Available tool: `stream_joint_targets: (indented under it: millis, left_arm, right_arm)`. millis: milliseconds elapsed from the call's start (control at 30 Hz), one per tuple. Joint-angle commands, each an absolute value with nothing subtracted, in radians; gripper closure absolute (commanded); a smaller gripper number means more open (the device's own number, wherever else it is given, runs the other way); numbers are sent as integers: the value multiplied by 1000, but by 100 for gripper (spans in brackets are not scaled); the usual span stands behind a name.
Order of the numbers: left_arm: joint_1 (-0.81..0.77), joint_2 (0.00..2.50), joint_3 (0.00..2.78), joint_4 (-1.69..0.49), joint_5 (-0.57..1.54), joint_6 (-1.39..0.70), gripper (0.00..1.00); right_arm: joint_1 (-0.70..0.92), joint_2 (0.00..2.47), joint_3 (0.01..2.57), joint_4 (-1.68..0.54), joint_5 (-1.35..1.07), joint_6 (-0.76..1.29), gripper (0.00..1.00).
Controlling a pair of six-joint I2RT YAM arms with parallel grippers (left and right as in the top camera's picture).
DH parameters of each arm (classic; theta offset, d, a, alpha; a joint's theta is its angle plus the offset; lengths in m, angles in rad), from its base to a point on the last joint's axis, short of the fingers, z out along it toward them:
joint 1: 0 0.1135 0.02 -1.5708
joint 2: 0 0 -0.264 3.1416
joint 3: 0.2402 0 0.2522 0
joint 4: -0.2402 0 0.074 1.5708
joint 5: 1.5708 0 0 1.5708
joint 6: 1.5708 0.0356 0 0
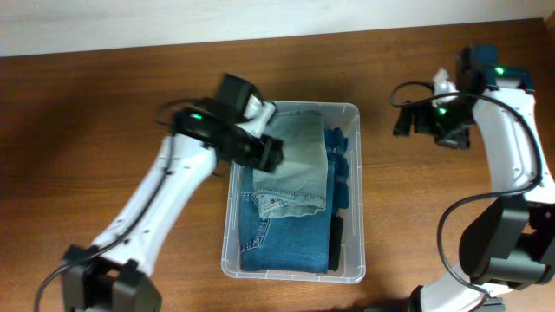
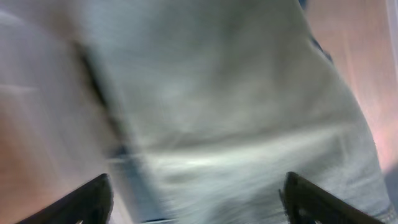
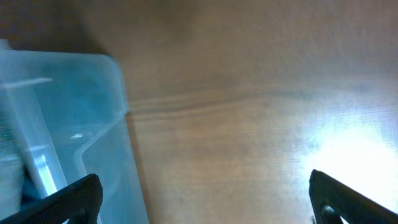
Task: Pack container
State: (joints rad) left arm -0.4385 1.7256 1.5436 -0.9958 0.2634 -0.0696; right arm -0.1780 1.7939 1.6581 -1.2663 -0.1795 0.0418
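Note:
The clear plastic container (image 1: 351, 186) sits at the table's middle, filled with folded jeans: a pale grey-blue pair (image 1: 299, 156) on top at the far end, darker blue denim (image 1: 277, 238) nearer. My left gripper (image 1: 269, 154) hangs over the container's far left corner, open, just above the pale jeans, which fill the blurred left wrist view (image 2: 211, 112). My right gripper (image 1: 406, 119) is open and empty over bare table, to the right of the container. The right wrist view shows the container's corner (image 3: 68, 124) at its left.
A dark item (image 1: 336, 243) lies along the container's right inner wall. Darker blue cloth (image 1: 340, 165) shows right of the pale jeans. The wooden table (image 1: 87, 130) ends at a white wall at the far edge.

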Motion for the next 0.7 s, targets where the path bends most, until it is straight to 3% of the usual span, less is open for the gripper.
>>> stream_joint_targets:
  millis: [0, 33, 200, 433, 533, 667]
  left_arm:
    - [-261, 1619, 1611, -991, 186, -56, 5]
    - [-229, 1615, 1611, -987, 186, -56, 1]
    - [-19, 1621, 1611, -973, 135, -56, 1]
    - [113, 1573, 1611, -1050, 142, -30, 1]
    - [128, 1474, 1585, -1074, 141, 32, 1]
    - [128, 1186, 1373, -959, 141, 32, 1]
  right_arm:
    - [-80, 1755, 1792, -1259, -44, 38, 2]
    - [-59, 1755, 1819, -1243, -44, 38, 2]
    - [14, 1755, 1847, -1109, -71, 36, 2]
    - [19, 1698, 1847, -1182, -34, 96, 2]
    - [19, 1602, 1820, -1214, 1, 114, 1]
    - [20, 1357, 1556, -1104, 12, 144, 1]
